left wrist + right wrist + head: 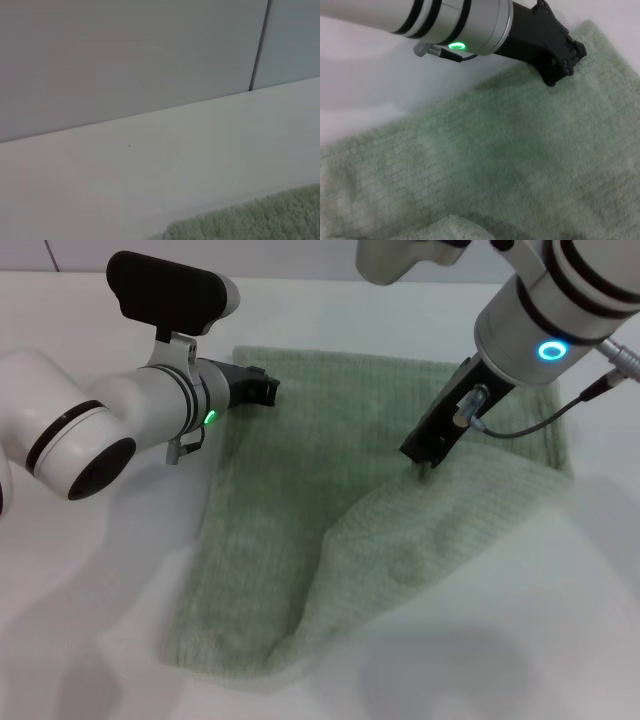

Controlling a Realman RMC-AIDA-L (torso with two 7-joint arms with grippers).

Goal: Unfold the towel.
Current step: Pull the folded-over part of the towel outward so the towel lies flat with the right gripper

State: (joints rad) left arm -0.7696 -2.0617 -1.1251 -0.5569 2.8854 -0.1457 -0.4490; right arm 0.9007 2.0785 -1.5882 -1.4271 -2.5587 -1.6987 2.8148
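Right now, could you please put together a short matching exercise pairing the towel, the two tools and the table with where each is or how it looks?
Column one:
1. towel
2. left tool
3. right tool
4. table

Column two:
A. plain white surface under everything
B. pale green, with one corner folded over onto itself
C. over the towel's far left corner
D. down at the edge of the folded flap, toward the right side

Pairs: 1-B, 2-C, 3-D, 4-A
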